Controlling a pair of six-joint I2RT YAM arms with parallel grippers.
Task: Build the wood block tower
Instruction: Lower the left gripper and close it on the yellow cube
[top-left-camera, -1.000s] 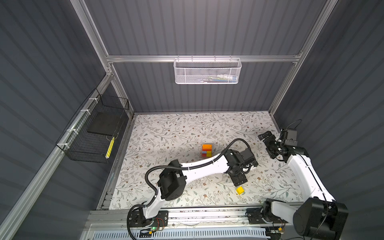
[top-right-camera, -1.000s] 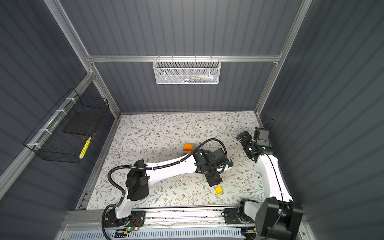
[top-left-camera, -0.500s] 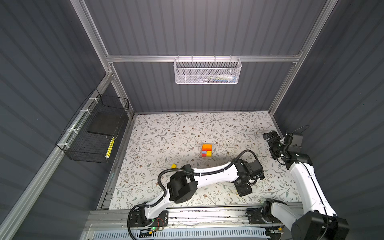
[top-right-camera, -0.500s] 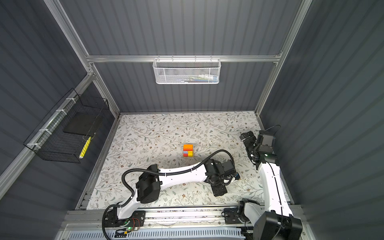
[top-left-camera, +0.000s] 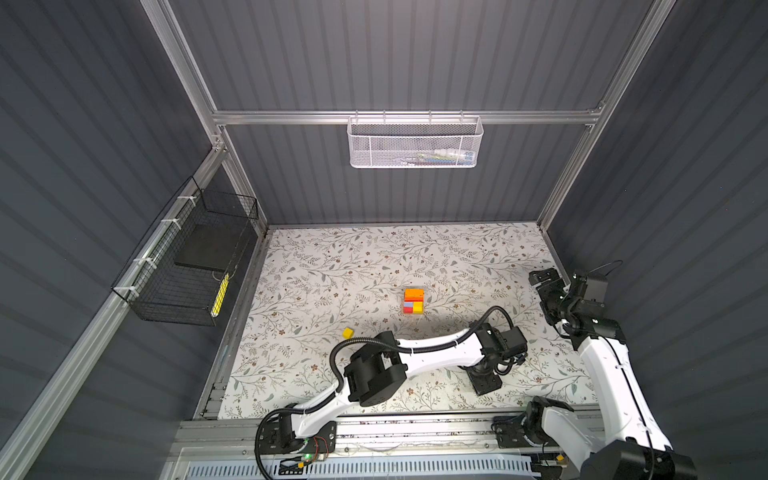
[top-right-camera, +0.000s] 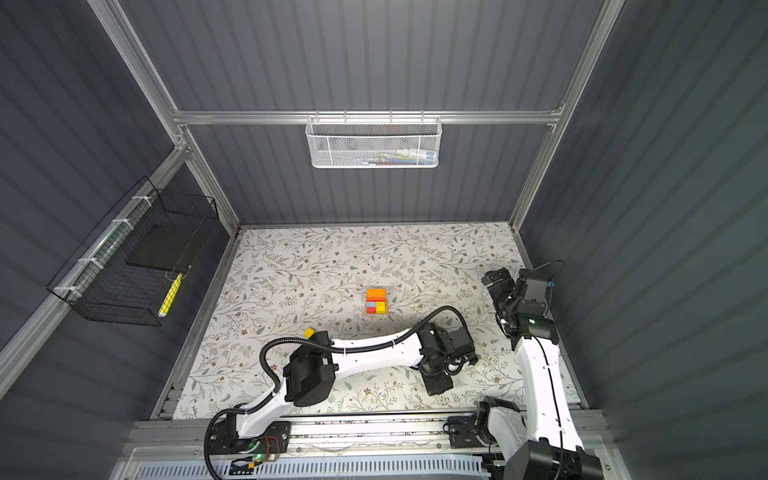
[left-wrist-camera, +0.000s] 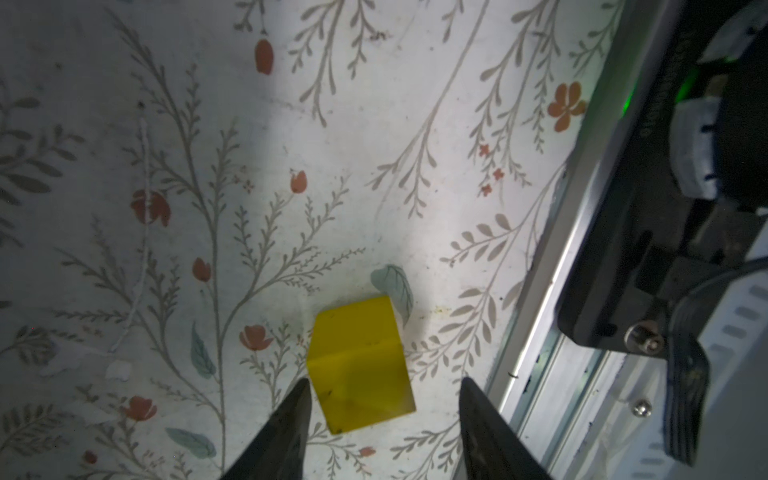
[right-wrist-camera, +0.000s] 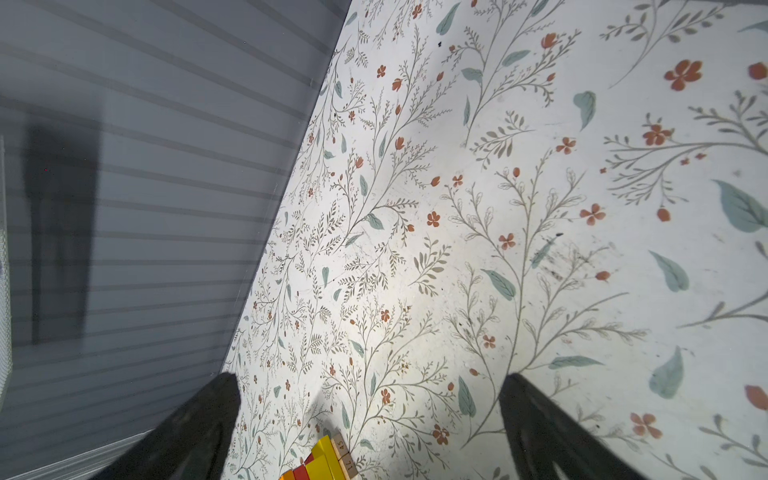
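Note:
The tower (top-left-camera: 413, 302) (top-right-camera: 376, 302) stands mid-mat, a compact stack with orange on top and red, light-blue and yellow faces. Its corner also shows in the right wrist view as the tower (right-wrist-camera: 320, 463). One loose yellow cube (top-left-camera: 348, 332) (top-right-camera: 308, 332) lies front left of it. My left gripper (top-left-camera: 484, 382) (top-right-camera: 436, 380) points down near the front right of the mat. In the left wrist view the left gripper (left-wrist-camera: 384, 386) is open, with another yellow cube (left-wrist-camera: 361, 361) on the mat between its fingertips, close to one finger; that cube is hidden in both top views. My right gripper (top-left-camera: 544, 278) (top-right-camera: 496, 277) (right-wrist-camera: 370, 378) is open and empty by the right wall.
A white mesh basket (top-left-camera: 413, 143) hangs on the back wall and a black wire basket (top-left-camera: 187, 266) on the left wall. The aluminium front rail (left-wrist-camera: 540, 353) runs just beside the left gripper, with the right arm's base behind it.
My left arm has swung toward the front right and come down over the yellow cube, its jaws narrowing. The right arm has stayed by the right wall.

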